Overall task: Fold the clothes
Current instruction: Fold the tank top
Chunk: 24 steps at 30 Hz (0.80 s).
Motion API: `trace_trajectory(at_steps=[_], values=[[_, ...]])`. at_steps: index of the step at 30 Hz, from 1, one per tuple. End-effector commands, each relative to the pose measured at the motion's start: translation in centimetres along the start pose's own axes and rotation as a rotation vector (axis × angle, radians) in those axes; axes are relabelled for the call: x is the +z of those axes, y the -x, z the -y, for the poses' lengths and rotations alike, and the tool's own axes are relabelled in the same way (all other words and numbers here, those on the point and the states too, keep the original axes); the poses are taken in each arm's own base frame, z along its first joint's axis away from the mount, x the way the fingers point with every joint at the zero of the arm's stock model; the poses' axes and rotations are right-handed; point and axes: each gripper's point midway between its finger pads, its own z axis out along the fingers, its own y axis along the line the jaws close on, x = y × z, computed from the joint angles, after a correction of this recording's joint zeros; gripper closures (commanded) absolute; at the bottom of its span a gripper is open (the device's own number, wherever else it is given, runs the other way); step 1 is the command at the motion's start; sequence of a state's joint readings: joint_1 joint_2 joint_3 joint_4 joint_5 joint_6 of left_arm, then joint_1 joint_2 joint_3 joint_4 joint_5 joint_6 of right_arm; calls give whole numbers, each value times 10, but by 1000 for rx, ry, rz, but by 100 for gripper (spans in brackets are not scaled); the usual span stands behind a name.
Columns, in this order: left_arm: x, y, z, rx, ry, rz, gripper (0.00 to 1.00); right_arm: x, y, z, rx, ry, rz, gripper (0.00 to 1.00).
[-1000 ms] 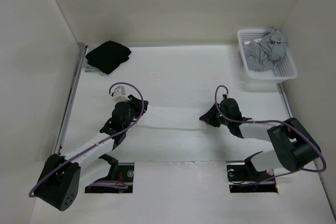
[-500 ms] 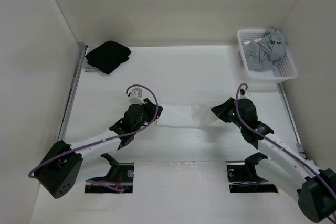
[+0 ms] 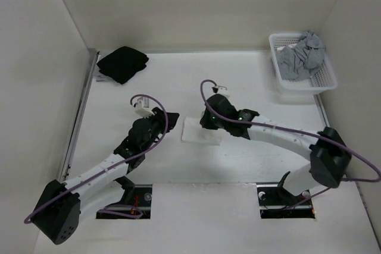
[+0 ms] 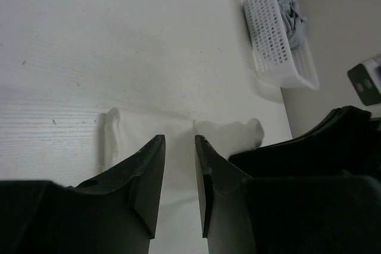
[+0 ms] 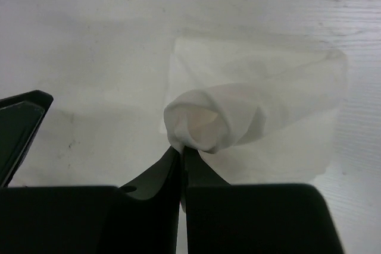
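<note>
clothes (image 3: 193,135) lie in the middle of the table (image 3: 250,87), a white garment with its long axis left to right between my arms. my right gripper (image 3: 209,125) sits on top of it, clamped on a rolled edge. my left gripper (image 3: 171,121) hangs just beside its left end, jaws apart and empty. i judge the fold goes leftward.

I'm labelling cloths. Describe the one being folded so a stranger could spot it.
On the table, near its middle, lies a white garment, one edge pinched in the right end effector. Unlike the black bundle at the far left and the grey bundle in the basket, it is white and mostly flat.
</note>
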State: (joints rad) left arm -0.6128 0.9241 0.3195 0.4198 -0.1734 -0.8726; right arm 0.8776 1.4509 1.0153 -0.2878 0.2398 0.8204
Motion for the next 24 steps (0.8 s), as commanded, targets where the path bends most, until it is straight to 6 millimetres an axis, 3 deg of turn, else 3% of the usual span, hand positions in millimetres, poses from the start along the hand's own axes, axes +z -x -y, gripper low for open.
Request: trace_trajectory(at_steps=[1, 6, 8, 10, 14, 15, 17, 21, 24], values=[[-7, 6, -5, -26, -12, 15, 74, 13, 4, -35, -23, -4, 2, 94], [-12, 14, -19, -57, 1, 27, 74, 59, -25, -69, -55, -11, -78, 87], [-14, 18, -24, -64, 8, 32, 74, 67, -34, -76, -54, -8, -91, 71], [-14, 22, -28, -68, 17, 38, 74, 64, -36, -84, -46, 15, -82, 59], [-14, 30, -32, -69, 32, 57, 74, 29, -21, -103, -31, 141, -3, 53], [-12, 30, -31, -68, 34, 54, 74, 21, -17, -102, -28, 162, 15, 54], [-8, 25, -25, -60, 22, 34, 74, 14, -22, -94, -23, 184, 23, 65], [1, 4, -8, -29, -12, -30, 79, 33, -29, -65, -7, 171, -15, 94], [4, -16, 1, -8, -31, -70, 85, 51, -27, -61, 3, 199, -47, 96]])
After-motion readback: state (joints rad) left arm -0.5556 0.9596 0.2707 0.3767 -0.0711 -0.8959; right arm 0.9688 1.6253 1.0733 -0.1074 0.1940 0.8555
